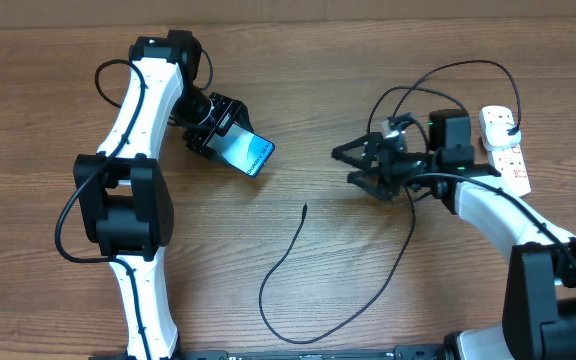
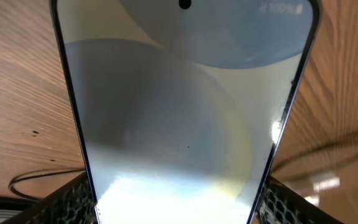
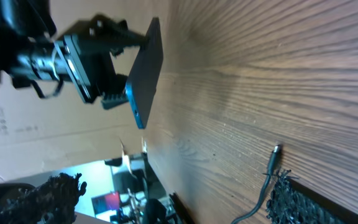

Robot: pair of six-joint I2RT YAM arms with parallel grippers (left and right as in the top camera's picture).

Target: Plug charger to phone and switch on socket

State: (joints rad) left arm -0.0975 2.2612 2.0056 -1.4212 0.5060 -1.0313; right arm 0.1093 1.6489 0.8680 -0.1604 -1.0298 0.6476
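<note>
- Left pincer (image 1: 216,132) is clamped on the phone (image 1: 248,152) — smooth, slippery, tilted up.
- Right pincer (image 1: 353,166) is wide apart, empty.
- Charger (image 1: 265,283) lies floppy and light between the arms — I'd pinch it right behind the tip (image 1: 304,208).

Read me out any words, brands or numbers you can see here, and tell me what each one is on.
Only "100%" on the phone's screen reads clearly.
phone: a short line of text near the screen's far end, too blurred to read.
socket: red marks, too small to read.
</note>
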